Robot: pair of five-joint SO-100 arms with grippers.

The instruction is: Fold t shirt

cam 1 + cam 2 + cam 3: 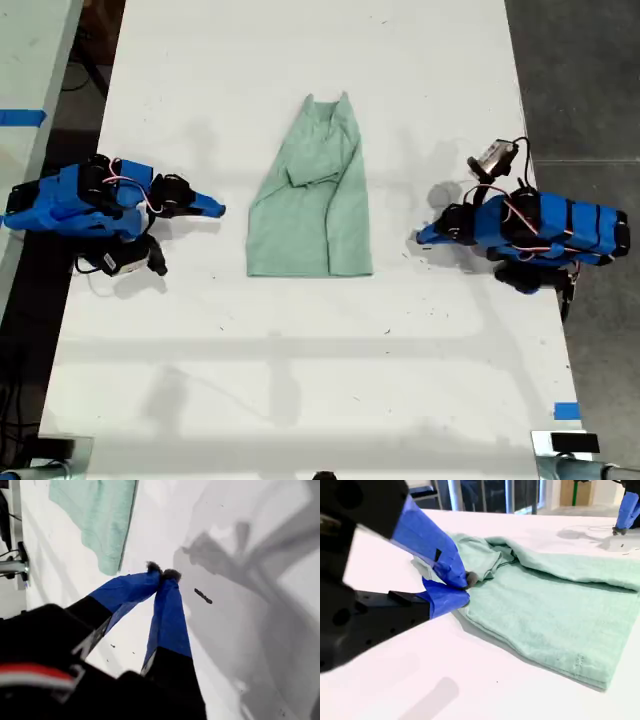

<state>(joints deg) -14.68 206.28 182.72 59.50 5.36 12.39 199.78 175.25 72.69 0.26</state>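
White tabletop (300, 380) fills the exterior view, flanked by dark floor. Nearest the camera edge (six o'clock) the surface is bare except for a blue tape mark (566, 410) toward five o'clock. At mid-depth, two blue arms face each other across the cloth. My first gripper (161, 573) lies at three o'clock, jaws pressed together on nothing, its tips resting on the table just beside, but apart from, the garment. My second gripper (465, 587) lies at nine o'clock, jaws likewise closed; whether its tips touch the hem cannot be told from the second wrist view. At centre, running toward twelve o'clock, the sage-green t shirt (312, 200) lies as a narrow column tapering to the neck end. Both sides appear already folded inward (sleeves tucked over the body). Judged remaining: a crosswise fold bringing the hem end toward the neck end.
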